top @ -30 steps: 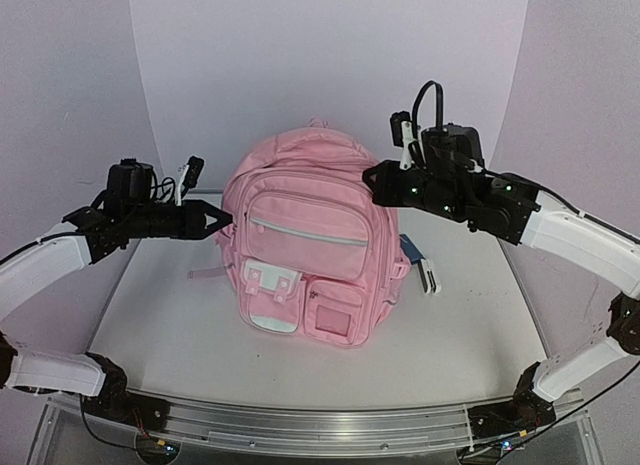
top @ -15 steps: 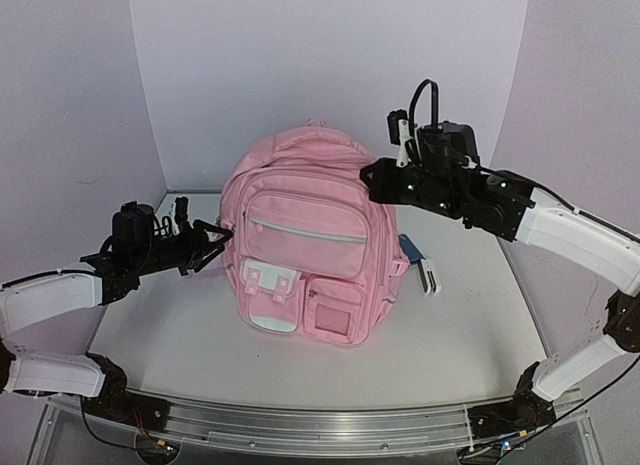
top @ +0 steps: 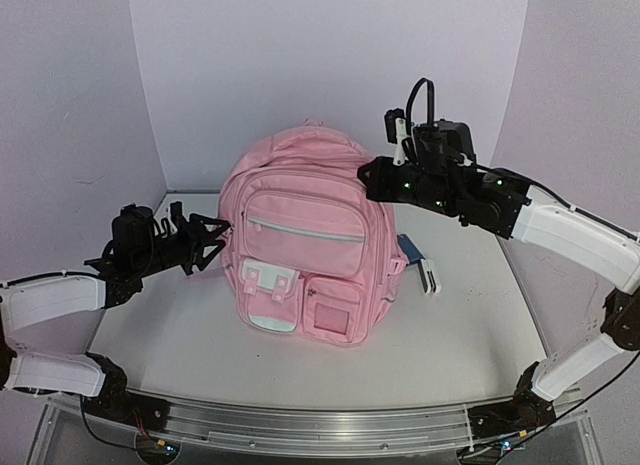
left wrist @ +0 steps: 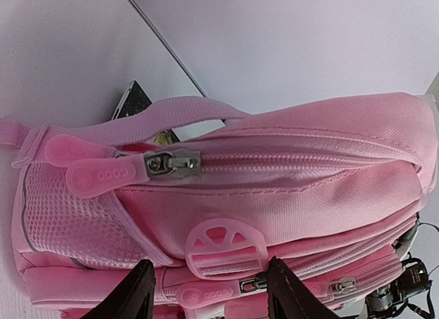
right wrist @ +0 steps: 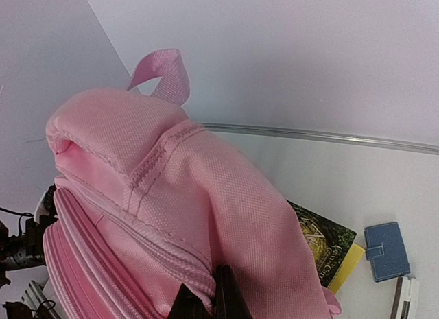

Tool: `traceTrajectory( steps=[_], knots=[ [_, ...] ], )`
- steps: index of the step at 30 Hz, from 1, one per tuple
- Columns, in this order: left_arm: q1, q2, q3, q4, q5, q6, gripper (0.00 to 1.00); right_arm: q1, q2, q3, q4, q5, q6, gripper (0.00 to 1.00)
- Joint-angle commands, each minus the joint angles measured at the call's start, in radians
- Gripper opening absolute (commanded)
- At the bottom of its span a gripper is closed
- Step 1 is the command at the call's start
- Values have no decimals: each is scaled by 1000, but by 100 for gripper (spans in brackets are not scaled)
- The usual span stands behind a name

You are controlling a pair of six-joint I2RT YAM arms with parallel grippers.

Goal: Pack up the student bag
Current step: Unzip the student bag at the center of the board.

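Shows the student bag (top: 300, 235) upright at mid-worktop (top: 460, 335), set between the two claws, front pockets facing the near rail (top: 320, 423). Finds the left claw (top: 211, 239) with jaws apart, level with the bag's lower flank and just beside it, a pink strap buckle (left wrist: 226, 245) in line between the tips. Cannot tell whether those tips touch the fabric.

Finds the right claw (top: 368, 175) up at the bag's top corner, fingers (right wrist: 226, 295) pressed together and tips against a stitched seam. Cannot tell whether any fabric is nipped between them.

Leaves bare worktop below the left claw and out toward the side wall (top: 80, 135), plus a broad open strip from the bag's foot to the rail. Crowds the space beneath the right claw, on its outer side, with a green-and-yellow book (right wrist: 329, 249), a blue wallet (right wrist: 387, 250) and a white object (right wrist: 406, 291), all lying flat, the book tucked partly behind the bag.

Shows the main zip (left wrist: 288, 161) run closed just ahead of the left claw, with the slider (left wrist: 171, 161) parked above the mesh side pocket (left wrist: 62, 223) and the contents hidden. Shows the front pockets zipped too.

Reads what looks like "GOOD" in raised letters on the pink rubber zip pull (left wrist: 96, 176). Leaves the book-cover lettering too small to make out.
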State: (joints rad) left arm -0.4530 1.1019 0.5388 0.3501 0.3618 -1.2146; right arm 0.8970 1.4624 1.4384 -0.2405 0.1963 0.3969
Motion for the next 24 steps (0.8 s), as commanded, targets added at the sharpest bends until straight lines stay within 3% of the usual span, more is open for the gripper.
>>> traceTrajectory(
  steps=[1,8,16,24],
  knots=[
    [-12,32,-14,75,-24,-78,55,0,26,27,-6,-13,2,0],
    [-62,88,-11,132,-55,-133,52,0,32,33,-6,-11,-1,0],
    [-75,62,-2,117,-113,-145,32,0,29,30,-6,-6,-3,0],
    [-76,13,-25,128,-127,-161,23,0,30,28,-6,-6,-2,0]
  ],
)
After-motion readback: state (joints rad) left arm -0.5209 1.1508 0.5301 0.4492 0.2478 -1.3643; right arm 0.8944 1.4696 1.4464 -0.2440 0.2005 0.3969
